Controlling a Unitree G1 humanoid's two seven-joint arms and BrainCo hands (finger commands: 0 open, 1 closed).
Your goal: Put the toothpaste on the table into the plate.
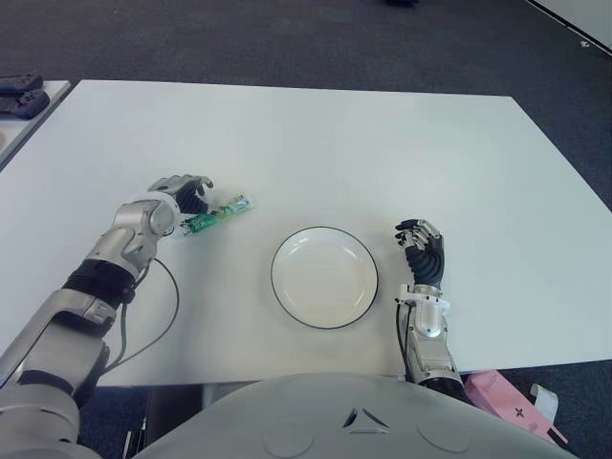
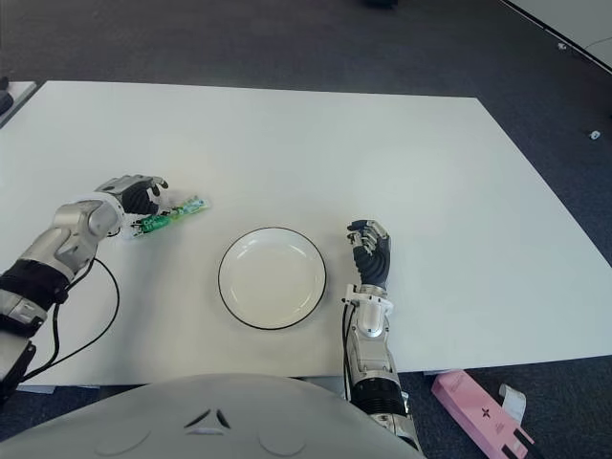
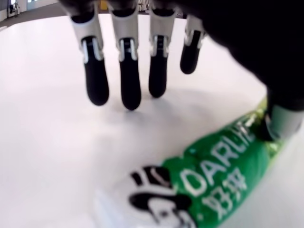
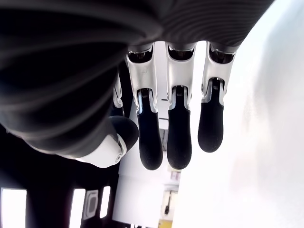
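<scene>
A green and white toothpaste tube (image 1: 222,215) lies flat on the white table (image 1: 382,143), left of the round white plate (image 1: 323,277) with a dark rim. My left hand (image 1: 191,201) hovers at the tube's near-left end. In the left wrist view its fingers (image 3: 129,90) hang spread just beyond the tube (image 3: 213,180) and clear of it. Only the thumb touches the tube's green end. The plate holds nothing. My right hand (image 1: 422,251) shows just right of the plate, fingers relaxed and holding nothing.
A black cable (image 1: 163,325) loops on the table by my left forearm. Dark objects (image 1: 21,96) sit on a side table at the far left. A pink box (image 1: 502,397) lies on the floor off the table's near right corner.
</scene>
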